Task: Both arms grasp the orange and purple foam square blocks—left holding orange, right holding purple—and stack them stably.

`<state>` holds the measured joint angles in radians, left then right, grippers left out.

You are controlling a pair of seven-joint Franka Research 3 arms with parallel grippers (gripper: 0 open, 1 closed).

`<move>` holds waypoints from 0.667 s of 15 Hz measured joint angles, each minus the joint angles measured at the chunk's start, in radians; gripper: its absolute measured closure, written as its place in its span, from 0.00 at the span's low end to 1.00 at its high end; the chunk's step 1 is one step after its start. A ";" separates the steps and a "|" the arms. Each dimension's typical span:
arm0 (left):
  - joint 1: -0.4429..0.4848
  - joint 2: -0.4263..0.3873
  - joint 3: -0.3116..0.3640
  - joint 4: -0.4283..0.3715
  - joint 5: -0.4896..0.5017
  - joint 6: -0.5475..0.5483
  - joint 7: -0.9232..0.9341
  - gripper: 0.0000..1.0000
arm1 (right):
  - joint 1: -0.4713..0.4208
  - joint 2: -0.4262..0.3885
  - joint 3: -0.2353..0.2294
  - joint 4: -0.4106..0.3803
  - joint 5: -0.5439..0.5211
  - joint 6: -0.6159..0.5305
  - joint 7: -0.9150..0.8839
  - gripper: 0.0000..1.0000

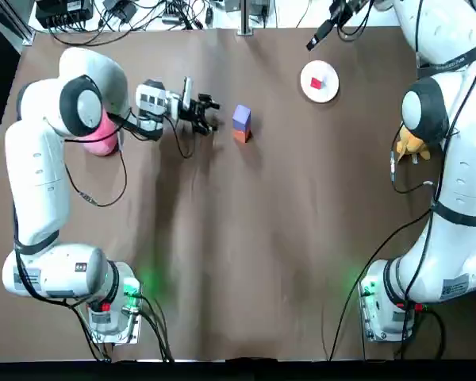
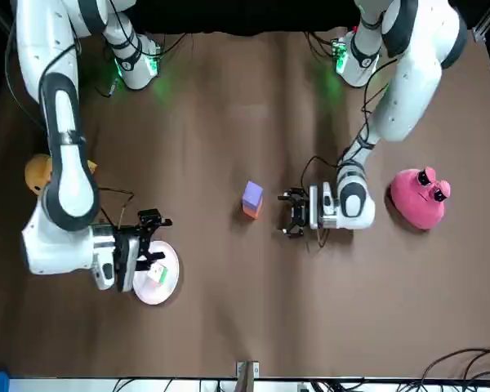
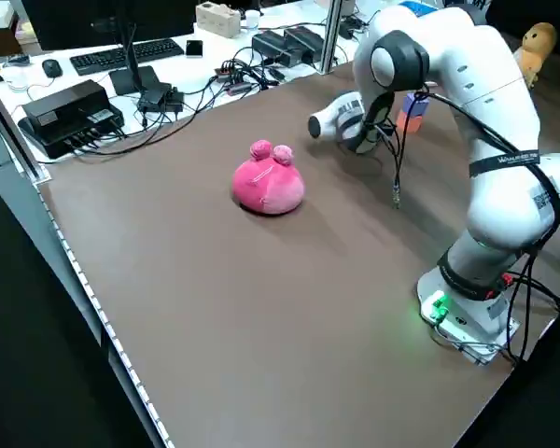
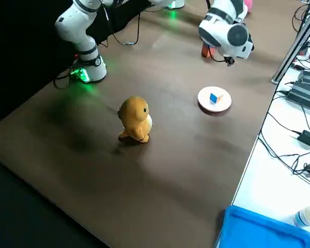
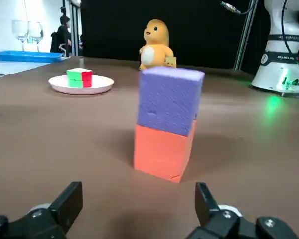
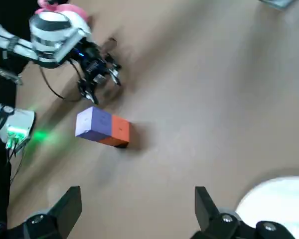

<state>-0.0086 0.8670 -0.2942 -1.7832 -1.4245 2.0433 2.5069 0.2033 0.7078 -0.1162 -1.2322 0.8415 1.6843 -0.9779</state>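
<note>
The purple block (image 1: 241, 117) sits on top of the orange block (image 1: 241, 136) in an upright two-block stack on the brown tabletop (image 1: 262, 254), toward 12 o'clock from the tabletop's centre in the overhead view. In the left wrist view the purple block rests squarely on the orange one, its edges slightly out of line with those below.

The left claw (image 1: 209, 115) lies low over the tabletop at 9 o'clock of the stack, pointed at it and just beside it without touching. Its fingers are spread wide and hold nothing.

The right claw (image 2: 157, 239) is raised above the tabletop near a white plate (image 1: 331, 89), which lies at 2 o'clock of the stack and well apart from it. Its fingers are also spread and empty. A small coloured cube (image 1: 316, 82) rests on the plate.

A pink plush (image 1: 101, 141) sits at 9 o'clock of the stack, beyond the left claw and partly under the left arm. A yellow plush (image 1: 411, 144) stands at 3 o'clock, beside the right arm
</note>
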 joint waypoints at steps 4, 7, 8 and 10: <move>0.061 -0.087 0.000 -0.006 0.089 -0.007 -0.145 0.00 | 0.001 -0.058 0.003 0.066 -0.156 -0.024 0.224 0.00; 0.081 -0.150 0.002 -0.009 0.157 -0.007 -0.314 0.00 | 0.006 -0.153 0.009 0.074 -0.276 -0.094 0.453 0.00; 0.098 -0.190 0.002 -0.010 0.205 -0.007 -0.422 0.00 | 0.008 -0.198 0.009 0.076 -0.354 -0.120 0.552 0.00; 0.113 -0.230 0.003 -0.011 0.265 -0.010 -0.555 0.00 | 0.009 -0.237 0.010 0.077 -0.446 -0.135 0.650 0.00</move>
<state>0.1040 0.6374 -0.2915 -1.7945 -1.1597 2.0337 1.9522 0.2120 0.4712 -0.1067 -1.1554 0.3955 1.5496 -0.3282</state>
